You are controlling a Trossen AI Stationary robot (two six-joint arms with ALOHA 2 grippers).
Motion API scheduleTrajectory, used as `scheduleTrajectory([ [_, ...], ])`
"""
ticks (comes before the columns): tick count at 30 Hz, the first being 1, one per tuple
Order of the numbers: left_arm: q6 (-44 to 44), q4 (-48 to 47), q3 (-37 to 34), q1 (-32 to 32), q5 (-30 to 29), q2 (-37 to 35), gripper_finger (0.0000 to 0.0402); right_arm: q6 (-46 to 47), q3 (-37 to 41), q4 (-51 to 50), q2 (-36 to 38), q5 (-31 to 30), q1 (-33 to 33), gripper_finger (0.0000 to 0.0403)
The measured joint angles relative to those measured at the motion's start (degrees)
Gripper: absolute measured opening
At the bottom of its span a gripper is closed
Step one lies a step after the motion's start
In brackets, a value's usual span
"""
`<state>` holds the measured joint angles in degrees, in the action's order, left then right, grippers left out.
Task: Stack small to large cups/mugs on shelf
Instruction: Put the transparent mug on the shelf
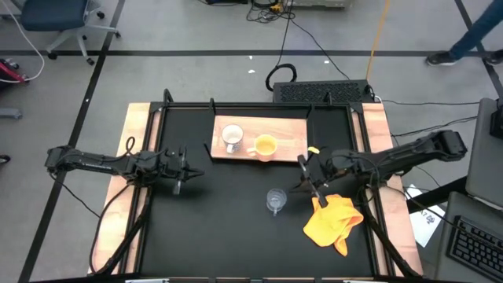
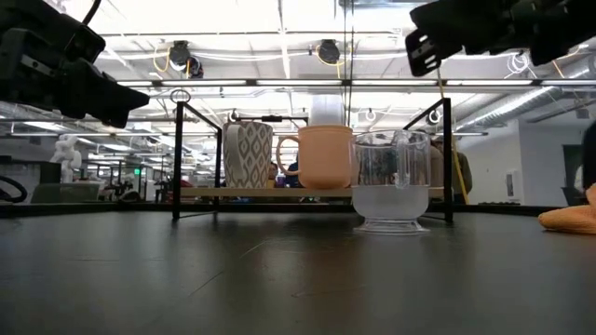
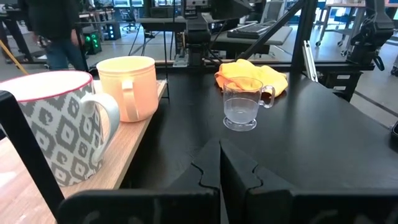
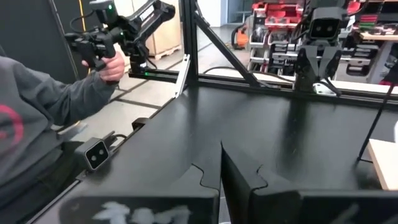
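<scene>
Shelf: we're seeing the flat light-wood shelf [image 1: 291, 137] holding the white patterned handled mug [image 1: 232, 138] and orange-yellow handled mug [image 1: 265, 146].
Glass: clear glass cup [image 1: 275, 200] is sitting on the black counter [image 1: 228, 228].
Grippers: left gripper [image 1: 179, 186] and right gripper [image 1: 302, 161] are hovering pressed together, empty.

Yellow cloth [image 1: 332, 221] crumpled on black tabletop [image 1: 228, 228]; person's sleeve [image 4: 37, 106] beyond table

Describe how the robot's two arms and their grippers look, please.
Both arms are dark, slim and jointed, with black cables trailing from them. The left gripper and the right gripper each end in two flat black fingers with stepped, interlocking inner edges.
</scene>
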<state>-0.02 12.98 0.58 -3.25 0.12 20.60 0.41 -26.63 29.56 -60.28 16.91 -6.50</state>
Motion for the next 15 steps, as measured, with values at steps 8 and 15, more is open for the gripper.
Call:
scheduleTrajectory([
  [8, -0.08, 0.01, 0.02, 0.0, 0.0, 0.0, 0.0002, 0.17, -6.31, -5.11, -5.44, -0.02, 0.0, 0.0],
  [15, -0.47, 0.08, 0.02, 0.02, 0.42, 0.0, 0.0004, 0.43, -15.75, -16.66, -9.45, -0.37, 0.02, 0.0],
])
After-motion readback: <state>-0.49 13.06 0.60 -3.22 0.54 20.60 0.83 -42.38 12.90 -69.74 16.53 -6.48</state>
